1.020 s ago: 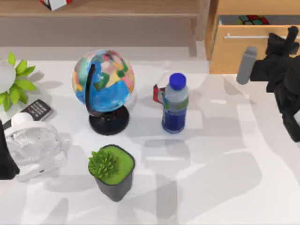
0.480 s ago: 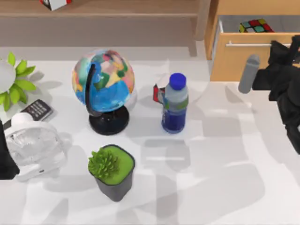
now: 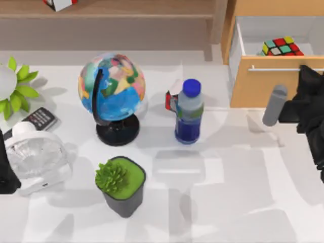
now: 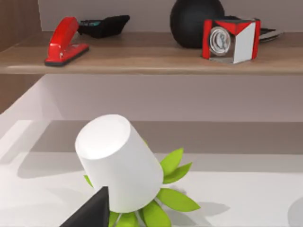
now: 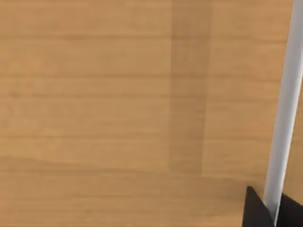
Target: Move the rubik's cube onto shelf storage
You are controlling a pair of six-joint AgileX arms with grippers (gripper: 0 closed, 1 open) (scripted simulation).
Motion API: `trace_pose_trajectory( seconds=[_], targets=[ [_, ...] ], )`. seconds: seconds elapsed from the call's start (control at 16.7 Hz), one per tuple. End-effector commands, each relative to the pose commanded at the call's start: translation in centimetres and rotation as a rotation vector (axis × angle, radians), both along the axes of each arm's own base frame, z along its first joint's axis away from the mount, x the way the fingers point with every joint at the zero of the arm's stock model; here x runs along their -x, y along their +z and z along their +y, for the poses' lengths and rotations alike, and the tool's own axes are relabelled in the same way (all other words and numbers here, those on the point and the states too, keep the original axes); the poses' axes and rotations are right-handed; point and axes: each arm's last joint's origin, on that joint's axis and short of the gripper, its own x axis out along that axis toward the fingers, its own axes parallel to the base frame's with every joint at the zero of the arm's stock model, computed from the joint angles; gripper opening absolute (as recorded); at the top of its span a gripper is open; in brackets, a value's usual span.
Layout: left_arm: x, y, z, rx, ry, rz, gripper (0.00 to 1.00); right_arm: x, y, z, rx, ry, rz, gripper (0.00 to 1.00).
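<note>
The rubik's cube [image 3: 282, 47] lies inside the open drawer [image 3: 276, 81] of the wooden cabinet at the back right. The shelf storage [image 3: 126, 10] runs along the back left, with its upright post [image 3: 218, 23] next to the cabinet. My right gripper [image 3: 308, 73] is at the drawer's front, shut on the silver handle [image 5: 284, 109]. In the right wrist view the dark fingertips [image 5: 255, 210] sit on either side of the bar. My left arm [image 3: 6, 169] is parked at the table's left edge.
A globe [image 3: 111, 86], a water bottle [image 3: 189, 112] and a potted plant [image 3: 120, 182] stand mid-table. At the left are a white fan [image 3: 35, 157], a phone [image 3: 39, 118] and a white pot with green leaves [image 4: 118, 165]. The shelf holds a red-and-white box [image 4: 230, 40] and a red stapler [image 4: 65, 42].
The drawer has slid out toward the table's front with my right gripper on its handle. More of the rubik's cube shows inside it. The left arm has not moved.
</note>
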Motion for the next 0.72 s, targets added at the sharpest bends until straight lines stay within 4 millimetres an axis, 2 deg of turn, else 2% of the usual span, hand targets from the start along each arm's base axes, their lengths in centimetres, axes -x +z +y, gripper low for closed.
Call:
trace_pose_trajectory(
  seconds=[0.36,0.72],
  targets=[
    [0.0,0.0,0.0,0.000,0.000,0.000,1.00,0.3,0.0,0.1,0.000,0.000,-0.004,0.00],
    [0.0,0.0,0.0,0.000,0.000,0.000,1.00,5.6,-0.2,0.0,0.004,0.000,0.007,0.00]
  ],
)
